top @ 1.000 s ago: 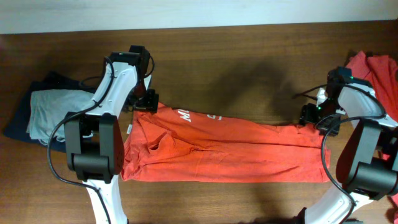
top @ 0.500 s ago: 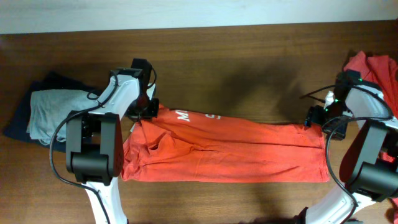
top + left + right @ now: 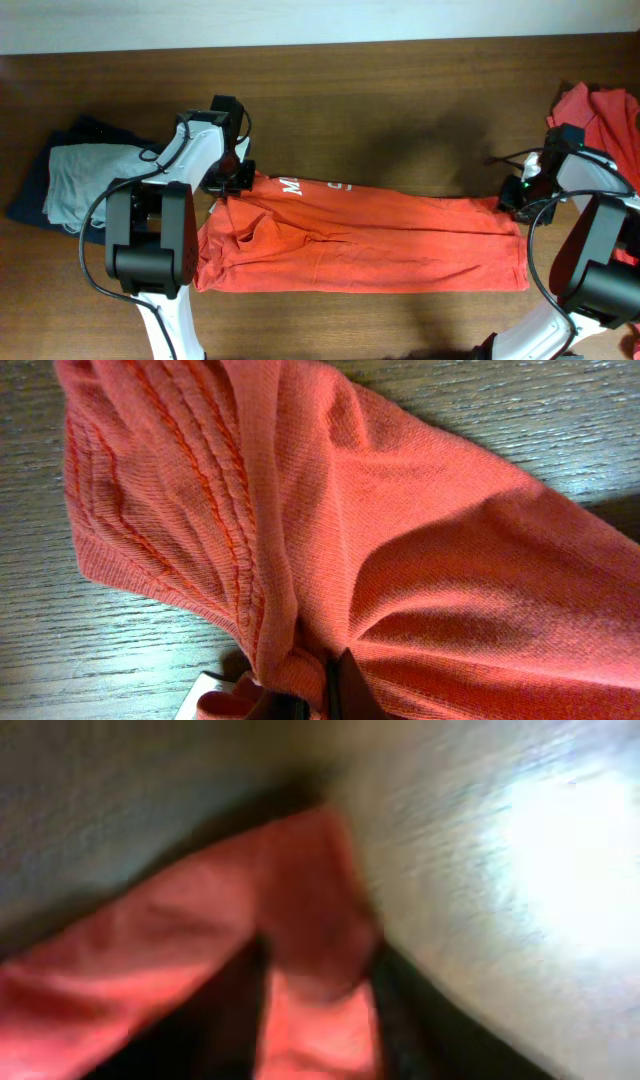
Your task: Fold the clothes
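One orange-red T-shirt point(image 3: 380, 240) of the clothes lies folded into a long band across the table, with white print point(image 3: 292, 186) showing near its upper left. My left gripper point(image 3: 236, 178) is at the band's upper left corner. In the left wrist view it point(image 3: 325, 695) is shut on a bunched fold of the shirt point(image 3: 400, 540). My right gripper point(image 3: 512, 198) is at the upper right corner. The blurred right wrist view shows shirt fabric point(image 3: 300, 910) filling the gap between its dark fingers point(image 3: 395, 1020), and that gripper point(image 3: 320, 1025) is closing on it.
Folded navy and pale grey garments point(image 3: 75, 185) lie at the left, beside the left arm. A second orange-red heap point(image 3: 600, 110) sits at the far right edge behind the right arm. The table's far edge meets a pale wall point(image 3: 320, 20).
The left gripper shifted onto the shirt's upper left corner and closed on it. The right gripper moved right and slightly nearer to the upper right corner and is closing on the fabric.
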Available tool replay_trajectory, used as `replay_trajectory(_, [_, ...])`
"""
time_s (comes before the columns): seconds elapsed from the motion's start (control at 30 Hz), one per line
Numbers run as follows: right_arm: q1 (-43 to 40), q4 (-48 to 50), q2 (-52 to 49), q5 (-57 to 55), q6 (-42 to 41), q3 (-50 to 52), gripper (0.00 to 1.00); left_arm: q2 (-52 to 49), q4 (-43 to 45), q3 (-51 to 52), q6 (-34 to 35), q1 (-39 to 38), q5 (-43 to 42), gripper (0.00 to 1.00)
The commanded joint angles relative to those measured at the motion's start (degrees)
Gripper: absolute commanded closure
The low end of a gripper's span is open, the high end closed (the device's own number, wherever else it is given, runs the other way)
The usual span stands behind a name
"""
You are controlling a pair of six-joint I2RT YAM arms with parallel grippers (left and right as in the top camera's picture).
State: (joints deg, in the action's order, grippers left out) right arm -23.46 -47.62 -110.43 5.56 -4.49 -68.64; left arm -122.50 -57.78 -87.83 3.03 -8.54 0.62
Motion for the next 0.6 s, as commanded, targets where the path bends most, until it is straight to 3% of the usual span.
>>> replay_trajectory(0.0, [0.4, 2.9, -3.5, -2.1, -4.7, 2.4, 0.76, 0.3, 0.1, 1.4, -0.3, 0.5, 0.9, 0.99])
replay_trajectory(0.2, [-1.5, 3.8, -3.4, -1.4, -6.3, -1.6, 0.96, 0.3, 0.2, 1.4, -0.2, 1.5, 3.2, 0.99])
replay_trajectory(0.4, [-2.2, 7.1, -3.4, 8.3, -5.5, -4.9, 0.96, 0.3, 0.9, 1.4, -0.2, 4.4, 3.5, 1.00])
replay_trajectory(0.57, [-2.2, 8.0, -3.4, 8.9, -6.2, -6.5, 0.96, 0.3, 1.6, 1.4, -0.2, 6.1, 3.4, 0.99])
